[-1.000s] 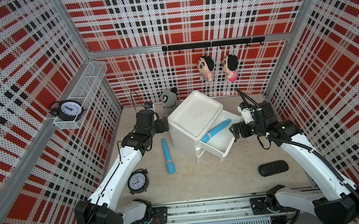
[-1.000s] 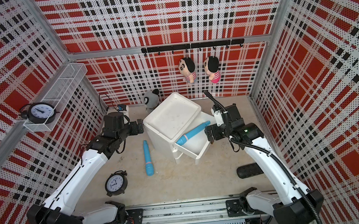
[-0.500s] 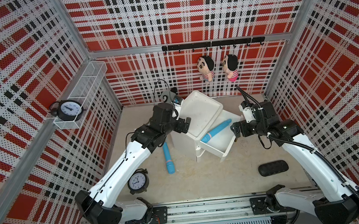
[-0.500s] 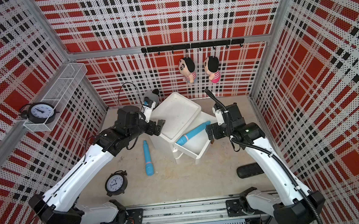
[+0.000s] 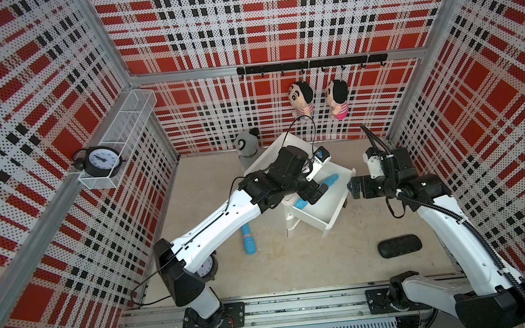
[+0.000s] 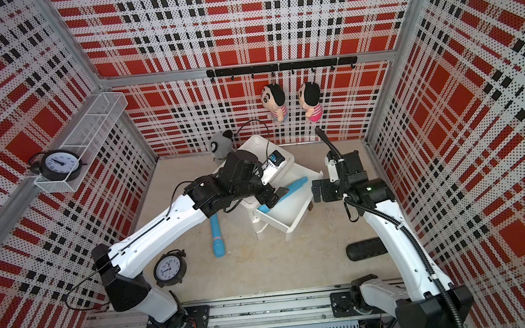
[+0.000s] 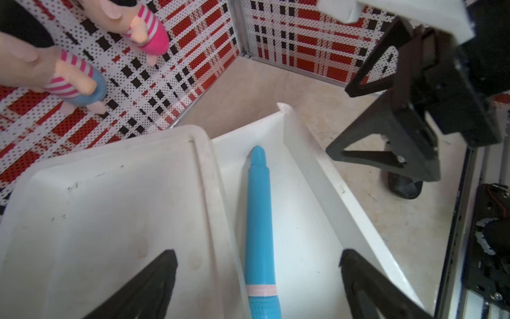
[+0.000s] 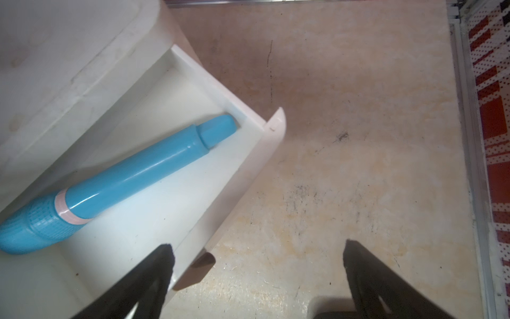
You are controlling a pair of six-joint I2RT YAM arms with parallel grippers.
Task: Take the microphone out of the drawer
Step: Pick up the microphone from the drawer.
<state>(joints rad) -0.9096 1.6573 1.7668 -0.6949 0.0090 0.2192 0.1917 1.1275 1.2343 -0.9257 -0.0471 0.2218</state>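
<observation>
Inventory for your cell reads as follows. You have two blue microphones (image 6: 295,185) (image 6: 217,240). You have two black alarm clocks (image 5: 101,157) (image 6: 169,268). You have two striped dolls (image 5: 301,98) (image 5: 337,98) and one grey plush toy (image 5: 246,146). Single items: one white drawer unit (image 6: 255,147), one black oblong case (image 5: 398,246), one wire basket (image 5: 130,118), one black hook rail (image 5: 311,64). Your robot arms (image 5: 220,220) (image 5: 455,229) number two.

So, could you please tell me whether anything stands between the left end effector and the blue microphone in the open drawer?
Nothing visible does. The left end effector hangs open right above the microphone, which lies uncovered in the pulled-out drawer. The cabinet top sits beside the microphone, not over the stretch between the fingers.
</observation>
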